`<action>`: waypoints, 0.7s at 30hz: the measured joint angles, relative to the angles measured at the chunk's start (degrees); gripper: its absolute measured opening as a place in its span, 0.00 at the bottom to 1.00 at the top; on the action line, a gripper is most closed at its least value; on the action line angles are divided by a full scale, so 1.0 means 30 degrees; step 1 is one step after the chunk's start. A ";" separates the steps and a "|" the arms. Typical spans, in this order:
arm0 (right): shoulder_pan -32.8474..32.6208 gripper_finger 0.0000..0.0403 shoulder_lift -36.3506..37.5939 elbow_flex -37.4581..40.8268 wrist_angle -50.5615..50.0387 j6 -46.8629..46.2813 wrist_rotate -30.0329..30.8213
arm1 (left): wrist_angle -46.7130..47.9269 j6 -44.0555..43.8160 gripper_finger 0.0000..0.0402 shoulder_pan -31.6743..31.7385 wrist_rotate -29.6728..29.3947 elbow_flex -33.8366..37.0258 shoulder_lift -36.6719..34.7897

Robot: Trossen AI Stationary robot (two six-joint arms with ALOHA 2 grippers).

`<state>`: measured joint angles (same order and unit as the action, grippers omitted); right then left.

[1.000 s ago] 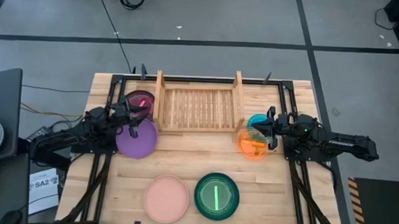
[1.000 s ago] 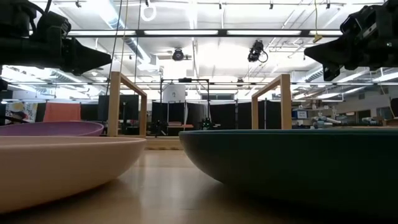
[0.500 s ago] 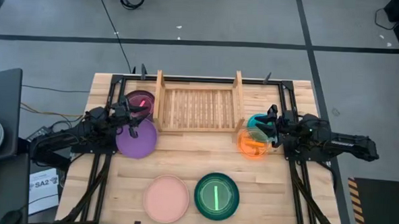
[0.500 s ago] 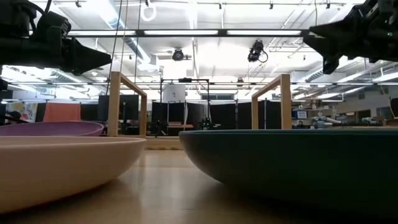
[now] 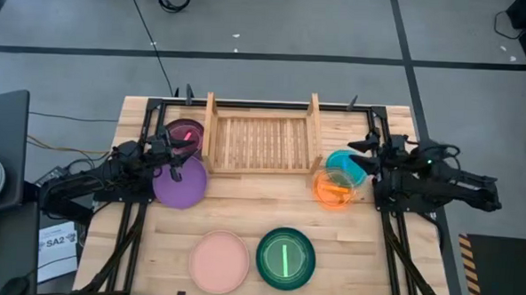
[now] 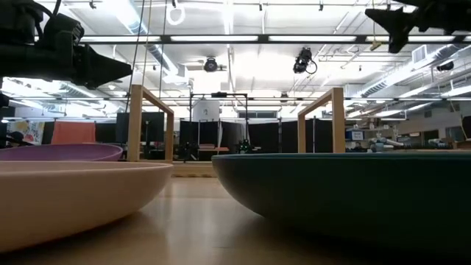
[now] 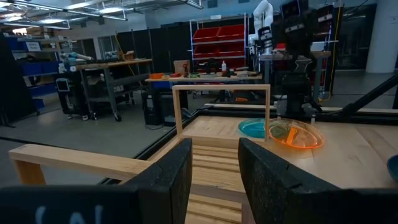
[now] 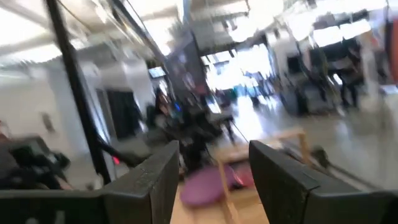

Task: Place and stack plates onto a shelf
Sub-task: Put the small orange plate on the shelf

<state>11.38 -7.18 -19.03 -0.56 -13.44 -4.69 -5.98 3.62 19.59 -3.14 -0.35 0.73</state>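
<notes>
Six plates lie flat on the butcher-block table (image 5: 242, 209), none of them on the shelf (image 5: 261, 143). That small slatted rack sits at the far middle of the table, its long axis running left to right, its slats running front to back between two upright side boards, its open front toward the near edge.

Left of the shelf, the maroon plate (image 5: 184, 132) lies just beside the left side board, and the purple plate (image 5: 181, 181) lies nearer the front, its rim touching or overlapping the maroon one. Right of the shelf, the small orange plate (image 5: 333, 189) overlaps the near rim of the small cyan plate (image 5: 344, 166); from the left wrist view the orange plate looks tilted, one edge riding on the cyan. Near the front edge, the pink plate (image 5: 219, 260) and the dark green-teal plate (image 5: 286, 257) sit side by side, close but apart.

Over the purple and maroon plates the left gripper (image 5: 176, 147) hangs, pointing toward the shelf; its fingers (image 7: 168, 180) stand partly apart with nothing between them. Raised above the table just right of the cyan plate is the right gripper (image 5: 369, 156), pointing toward the shelf, its fingers (image 8: 152, 180) spread wide and holding nothing.
</notes>
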 joint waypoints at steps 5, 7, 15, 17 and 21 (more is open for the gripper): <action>0.0000 0.50 -0.2102 -0.4179 -0.8110 0.0079 0.3606 | 0.0000 -0.0002 0.34 0.0000 0.0000 0.0000 0.0000; 0.0000 0.50 -0.3151 -0.5462 -1.0762 -0.0268 0.4647 | -0.0002 -0.0002 0.34 0.0000 0.0000 0.0001 0.0000; 0.0007 0.49 -0.7247 -0.7380 -1.6494 -0.1118 0.5195 | 0.0000 -0.0002 0.34 0.0000 0.0000 0.0005 0.0000; 0.0007 0.49 -0.8131 -0.7380 -1.7156 -0.1118 0.5188 | 0.0000 -0.0002 0.34 0.0000 -0.0003 -0.0002 0.0000; 0.0007 0.49 -0.9792 -0.7376 -1.8284 -0.1176 0.5188 | -0.0004 -0.0002 0.34 0.0000 0.0000 0.0001 0.0000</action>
<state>11.40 -36.56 -41.16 -55.42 -16.97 10.87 -5.99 3.62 19.59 -3.14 -0.35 0.73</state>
